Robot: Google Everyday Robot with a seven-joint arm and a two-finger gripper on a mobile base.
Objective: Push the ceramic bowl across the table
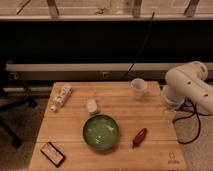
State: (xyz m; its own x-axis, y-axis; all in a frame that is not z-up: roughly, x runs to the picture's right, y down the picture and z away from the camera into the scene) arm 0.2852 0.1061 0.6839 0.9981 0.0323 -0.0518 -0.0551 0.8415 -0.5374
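Since the green ceramic bowl (101, 132) is seen resting upright in the near middle of the wooden table (120, 100), with nothing touching it, the push is judged not to have begun. A small white object (92, 106) lies just beyond the bowl, and a brown item (140, 137) is found near its right side but apart from it. A white cup (139, 88) stands well apart toward the far right, a pale packet (61, 96) at the far left, and a dark packet (52, 153) at the near left corner. The gripper (169, 114) is held at the table's right edge, under the white arm (189, 86), well apart from the bowl; whether it is released or clenched cannot be told. The whole task is judged to be left: the bowl's side must be reached, contact made, and the bowl slid across the table, with the two nearest things kept out of its path.
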